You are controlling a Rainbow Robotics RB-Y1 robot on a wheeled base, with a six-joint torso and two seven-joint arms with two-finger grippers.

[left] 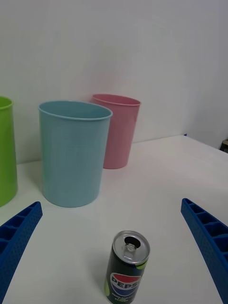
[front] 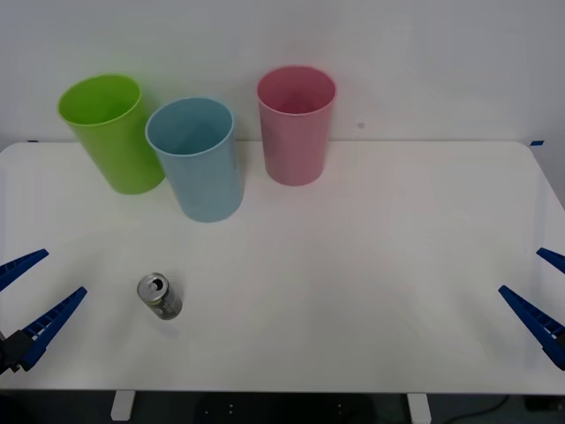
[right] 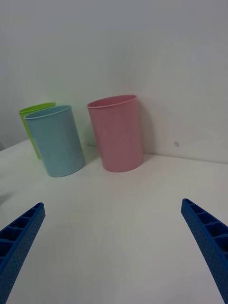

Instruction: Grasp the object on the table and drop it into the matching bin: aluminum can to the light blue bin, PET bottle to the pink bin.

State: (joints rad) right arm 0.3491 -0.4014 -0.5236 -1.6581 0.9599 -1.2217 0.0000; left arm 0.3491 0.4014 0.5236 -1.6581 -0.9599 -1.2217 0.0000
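Observation:
A small aluminum can [front: 160,296] [left: 127,272] with a dark green-marked label stands upright on the white table [front: 371,265], near the front left. My left gripper [front: 33,296] [left: 111,254] hovers open just left of the can, fingers apart and nothing between them. Behind the can stands the light blue bin [front: 196,159] [left: 73,152] [right: 55,141]. The pink bin [front: 296,124] [right: 116,133] [left: 118,129] is to its right, near the wall. Far right at the table's front edge, my right gripper [front: 540,296] [right: 114,251] is open and holds nothing.
A lime green bin [front: 113,132] [right: 34,124] [left: 5,152] stands at the back left, beside the light blue one. A white wall runs behind the table. White tabletop spreads from the middle across to the right side.

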